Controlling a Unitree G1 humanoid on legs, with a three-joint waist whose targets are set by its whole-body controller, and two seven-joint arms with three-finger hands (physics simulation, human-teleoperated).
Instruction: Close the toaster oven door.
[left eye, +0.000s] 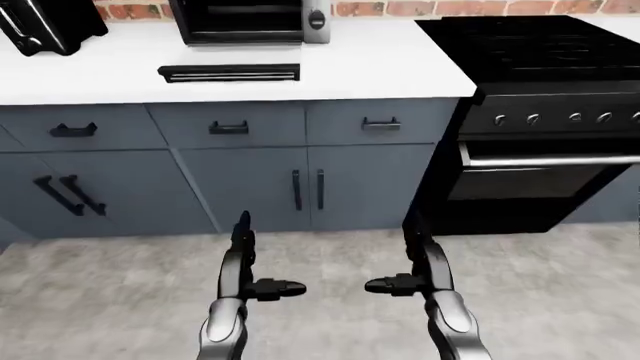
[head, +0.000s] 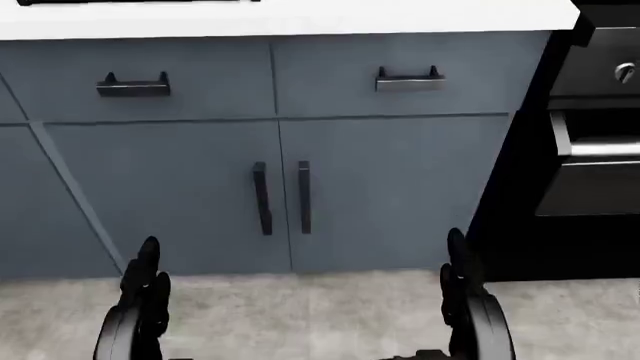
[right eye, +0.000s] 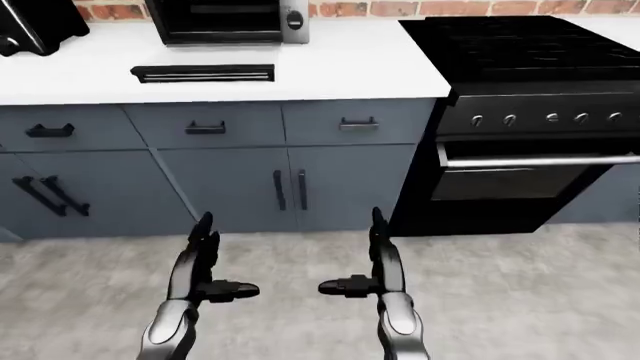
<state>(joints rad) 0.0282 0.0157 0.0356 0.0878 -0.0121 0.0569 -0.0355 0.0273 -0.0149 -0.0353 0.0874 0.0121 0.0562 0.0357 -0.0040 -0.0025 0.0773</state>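
The toaster oven (left eye: 250, 21) stands at the top of the left-eye view on the white counter (left eye: 380, 67), against a brick wall. Its door (left eye: 229, 73) hangs folded down flat over the counter, a dark slab with a pale handle strip. Both my hands hover low over the floor, well short of the cabinets. My left hand (left eye: 245, 270) is open, fingers pointing up and thumb pointing right. My right hand (left eye: 415, 266) is open too, thumb pointing left. Neither hand touches anything.
Blue-grey drawers and cabinet doors (left eye: 305, 187) with black handles run under the counter. A black stove and oven (left eye: 545, 120) stands at the right. A dark appliance (left eye: 45, 26) sits at the counter's top left. Grey floor (left eye: 330, 255) lies between me and the cabinets.
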